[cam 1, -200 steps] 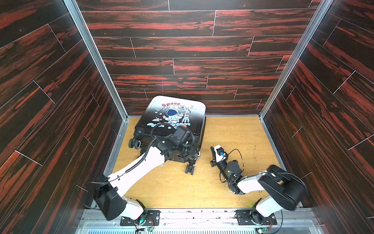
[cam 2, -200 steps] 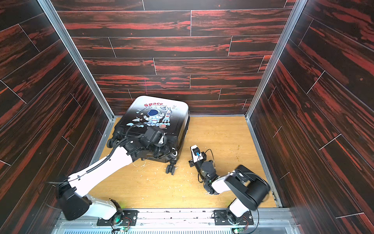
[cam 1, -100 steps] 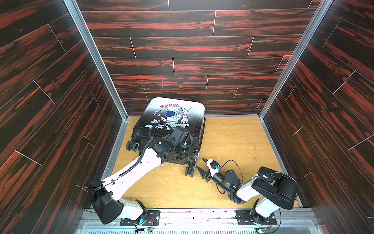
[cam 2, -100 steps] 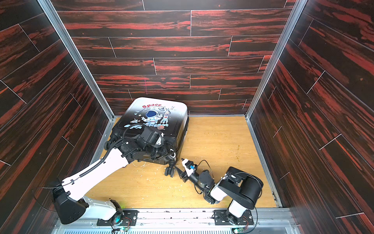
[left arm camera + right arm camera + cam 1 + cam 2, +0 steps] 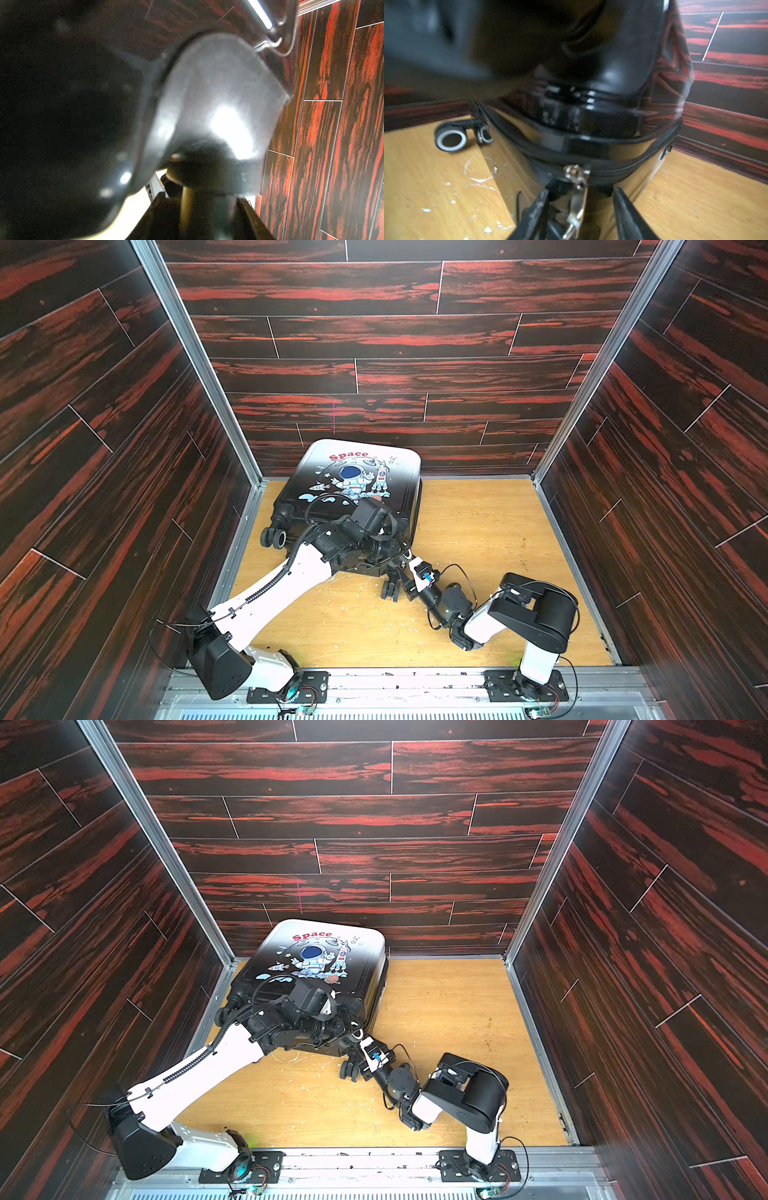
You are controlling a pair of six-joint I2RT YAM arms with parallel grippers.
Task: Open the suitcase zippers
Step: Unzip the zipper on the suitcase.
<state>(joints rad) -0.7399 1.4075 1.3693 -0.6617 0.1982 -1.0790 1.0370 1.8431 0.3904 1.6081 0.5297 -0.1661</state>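
- The suitcase (image 5: 357, 489) lies flat on the tabletop (image 5: 478, 539) in the far left corner, its top end against the back wall and its wheels toward the robot.
- Step in hand: getting hold of a zipper pull (image 5: 578, 203) at the near right corner, where the zippers (image 5: 643, 161) round the seam.
- The right fingers (image 5: 537, 207) stand apart with the metal pull hanging between them, not yet pinched.
- The left fingers (image 5: 162, 216) sit at the same near corner. That view is too blurred to tell whether they clamp anything.
- Next move, as I judge it: pinch the pull, then drag it along the seam while the left arm steadies the shell.
- 1 second ago the right arm stood well apart from the suitcase; it has since moved over to the corner.
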